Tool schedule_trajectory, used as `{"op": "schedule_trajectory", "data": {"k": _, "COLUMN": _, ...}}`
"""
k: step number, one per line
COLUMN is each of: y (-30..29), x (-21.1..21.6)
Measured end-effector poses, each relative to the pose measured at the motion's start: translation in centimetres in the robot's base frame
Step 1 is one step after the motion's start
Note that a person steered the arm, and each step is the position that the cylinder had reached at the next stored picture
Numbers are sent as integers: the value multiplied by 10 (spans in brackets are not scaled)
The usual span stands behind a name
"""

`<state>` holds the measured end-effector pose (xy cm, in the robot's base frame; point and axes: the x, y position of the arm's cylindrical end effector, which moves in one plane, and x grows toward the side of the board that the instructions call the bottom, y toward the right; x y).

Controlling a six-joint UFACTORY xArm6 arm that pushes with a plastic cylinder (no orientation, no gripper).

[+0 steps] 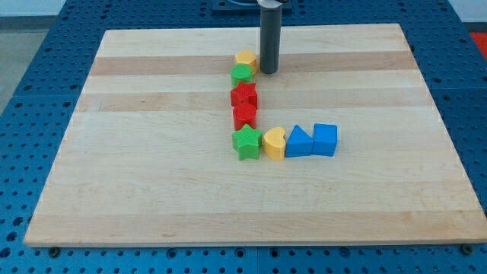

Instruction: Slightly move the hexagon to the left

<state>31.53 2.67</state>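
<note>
Zero visible progress: my tip (268, 71) sits just right of the yellow hexagon (246, 58) in upper centre, push leftward not yet done; no claw fitted, nothing to report

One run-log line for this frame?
my tip: right of yellow hexagon | green block below hexagon | stage: push pending

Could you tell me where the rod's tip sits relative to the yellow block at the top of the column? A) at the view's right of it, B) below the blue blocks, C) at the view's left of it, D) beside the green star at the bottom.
A: my tip stands just at the view's right of the yellow hexagon, which heads the column above the green block.
</note>
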Motion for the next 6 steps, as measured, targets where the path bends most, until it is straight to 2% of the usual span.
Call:
{"op": "schedule_trajectory", "data": {"k": 1, "y": -11, "x": 1}}
{"op": "schedule_trajectory", "data": {"k": 4, "y": -15, "x": -69}}
{"op": "schedule_trajectory", "data": {"k": 5, "y": -24, "x": -68}}
{"op": "schedule_trajectory", "data": {"k": 6, "y": -27, "x": -46}}
